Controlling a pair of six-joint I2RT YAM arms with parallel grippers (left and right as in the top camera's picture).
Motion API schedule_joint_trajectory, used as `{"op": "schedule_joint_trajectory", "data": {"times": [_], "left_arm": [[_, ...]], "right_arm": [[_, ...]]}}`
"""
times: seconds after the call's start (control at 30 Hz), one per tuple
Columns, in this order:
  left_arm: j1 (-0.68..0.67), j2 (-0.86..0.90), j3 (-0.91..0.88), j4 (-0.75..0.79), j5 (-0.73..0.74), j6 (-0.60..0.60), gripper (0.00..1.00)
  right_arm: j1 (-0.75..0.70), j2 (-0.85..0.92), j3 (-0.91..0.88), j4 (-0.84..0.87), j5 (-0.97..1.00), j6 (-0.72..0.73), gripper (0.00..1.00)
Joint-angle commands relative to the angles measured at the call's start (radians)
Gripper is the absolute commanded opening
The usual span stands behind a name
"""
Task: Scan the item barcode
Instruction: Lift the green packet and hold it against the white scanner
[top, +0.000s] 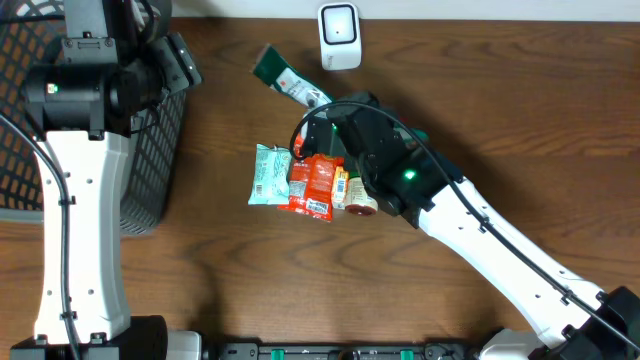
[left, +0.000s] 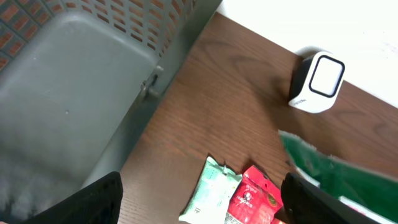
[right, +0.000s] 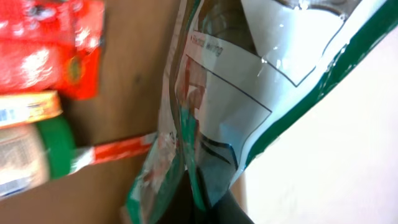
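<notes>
- Left arm stands tallest, beside the mesh basket; its left gripper is spread wide, nothing between the fingers
- Right arm reaches in from the lower right, and the right gripper is clamped on the green-and-white pouch
- That pouch slants up-left from the jaws, near the white scanner (barcode not made out)
- Mint packet and red packet lie touching, just below the pouch
</notes>
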Motion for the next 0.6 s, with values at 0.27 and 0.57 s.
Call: {"op": "schedule_joint_trajectory", "data": {"times": [0.27, 0.57], "left_arm": [[0.002, -0.001, 0.005, -0.002, -0.002, 0.006, 0.82], [0.002, -0.001, 0.005, -0.002, -0.002, 0.006, 0.83]], "right_arm": [[-0.040, 0.269, 0.015, 0.576, 0.163, -0.612, 0.01], [-0.116, 0.528, 0.015, 1.093, 0.013, -0.763, 0.01]]}}
